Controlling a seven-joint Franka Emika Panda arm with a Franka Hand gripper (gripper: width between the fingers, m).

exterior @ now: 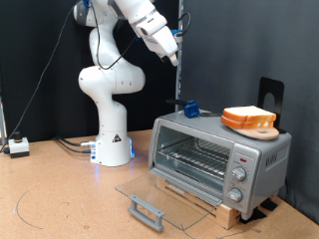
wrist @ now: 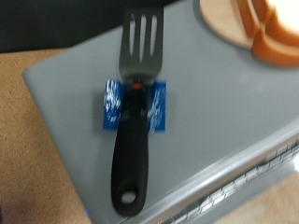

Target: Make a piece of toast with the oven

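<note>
A: Gripper [exterior: 174, 60] status?
B: You can't tell whether it's parted; it hangs above the spatula [wrist: 137, 98] on the oven [exterior: 214, 149].
A: Toast [exterior: 249, 117]?
B: On its board, oven top; door down. Your fetch step calls for a centred descent on the handle.

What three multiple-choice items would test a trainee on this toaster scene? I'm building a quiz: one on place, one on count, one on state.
1. Where do the bread slices sit?
A. on the wire rack
B. on a wooden board atop the oven
C. on the table

2. How many knobs are on the oven?
A. one
B. two
C. five

3. The oven door is
A. shut
B. open, lying flat
C. missing

Answers: 1 B, slices rest on top; 2 B, two down the panel; 3 B, glass lies level in front. The pincer hangs above the oven.
</note>
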